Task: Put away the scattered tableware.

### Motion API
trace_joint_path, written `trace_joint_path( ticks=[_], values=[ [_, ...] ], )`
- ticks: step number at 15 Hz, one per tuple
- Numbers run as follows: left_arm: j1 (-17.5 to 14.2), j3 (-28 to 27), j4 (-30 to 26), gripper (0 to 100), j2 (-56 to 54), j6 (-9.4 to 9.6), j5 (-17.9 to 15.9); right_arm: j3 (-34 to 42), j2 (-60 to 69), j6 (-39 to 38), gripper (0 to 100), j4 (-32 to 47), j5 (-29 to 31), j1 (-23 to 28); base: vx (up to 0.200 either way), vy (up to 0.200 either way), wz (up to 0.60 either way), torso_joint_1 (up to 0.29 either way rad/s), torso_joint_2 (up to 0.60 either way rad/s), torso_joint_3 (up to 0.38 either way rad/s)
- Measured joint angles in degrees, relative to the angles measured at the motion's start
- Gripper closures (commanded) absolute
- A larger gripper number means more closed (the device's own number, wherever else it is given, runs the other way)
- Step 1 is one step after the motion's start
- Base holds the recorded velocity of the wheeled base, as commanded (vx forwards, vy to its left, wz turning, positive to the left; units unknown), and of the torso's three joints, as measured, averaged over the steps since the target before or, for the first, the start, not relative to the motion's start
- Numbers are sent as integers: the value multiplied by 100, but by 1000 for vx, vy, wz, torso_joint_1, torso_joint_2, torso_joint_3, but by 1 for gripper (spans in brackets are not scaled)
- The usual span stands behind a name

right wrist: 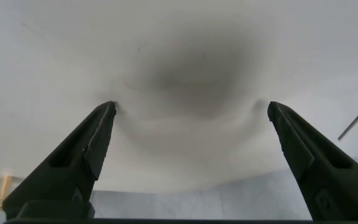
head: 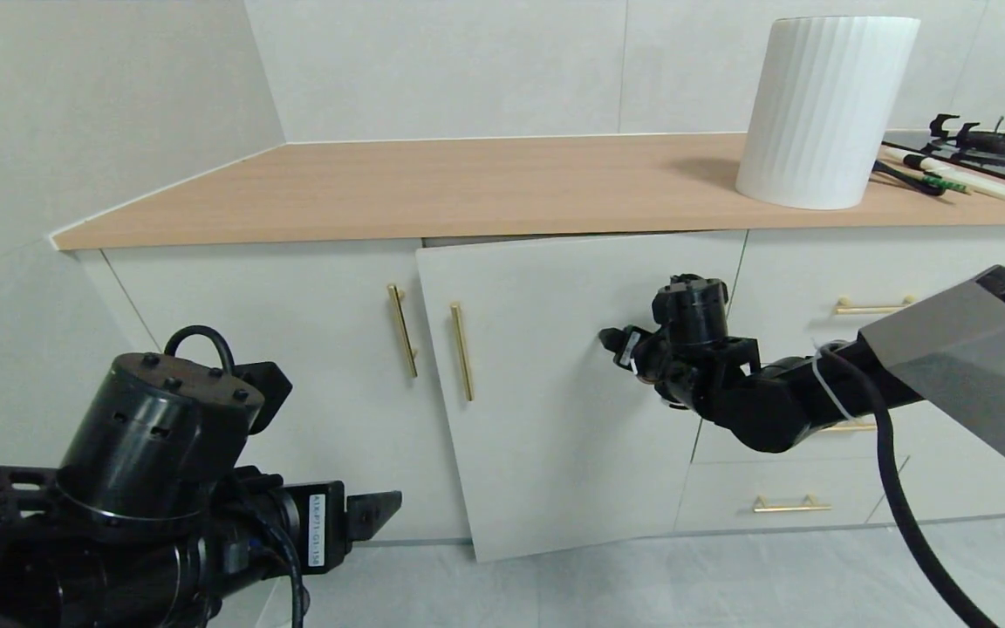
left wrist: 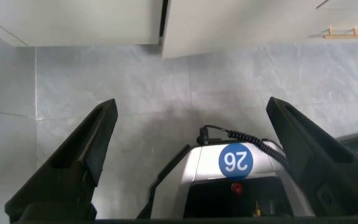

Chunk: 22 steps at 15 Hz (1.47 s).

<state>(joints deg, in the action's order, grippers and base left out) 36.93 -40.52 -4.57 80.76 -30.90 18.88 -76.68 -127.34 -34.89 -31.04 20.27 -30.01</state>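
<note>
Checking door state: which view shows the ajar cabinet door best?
Head view: whole cabinet door, ajar, with handle, right gripper at its face. Right wrist view: bare panel close up. Left wrist view: its lower edge.

You can't see what lies behind the ajar door (head: 572, 384) that your right claw (right wrist: 191, 107) faces. Above that claw and off to its right, the utensils (head: 965, 178) are partly hidden by the white canister (head: 825, 113) and too small to identify. Beyond them, the picture's edge cuts off the burner (head: 1000, 142).
</note>
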Motion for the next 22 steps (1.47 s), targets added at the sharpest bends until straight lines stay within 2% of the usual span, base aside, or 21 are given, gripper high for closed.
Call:
trace_joint_path(
  ticks=[4,13,15,16,19,20,22],
  values=[
    [0,1,0,0,2,0,0,-265,-204,7,0,0,299,24,0,0,0,0,0,0],
    [0,1,0,0,7,0,0,-446,-339,2,0,55,450,124,0,0,0,0,0,0],
    [0,1,1,0,9,0,-2,-110,-107,-17,0,154,74,118,0,0,0,0,0,0],
    [0,1,1,0,5,0,-2,135,63,-13,0,238,-306,91,0,0,0,0,0,0],
    [0,1,1,0,-6,0,0,1040,1029,99,0,822,-2261,52,0,0,0,0,0,0],
    [0,1,6,0,-9,0,0,1279,1334,279,0,1046,-2522,52,0,0,0,0,0,0],
    [-16,-2,9,0,-34,9,0,1488,1712,533,0,1092,-2382,55,0,0,0,0,0,0]
  ],
)
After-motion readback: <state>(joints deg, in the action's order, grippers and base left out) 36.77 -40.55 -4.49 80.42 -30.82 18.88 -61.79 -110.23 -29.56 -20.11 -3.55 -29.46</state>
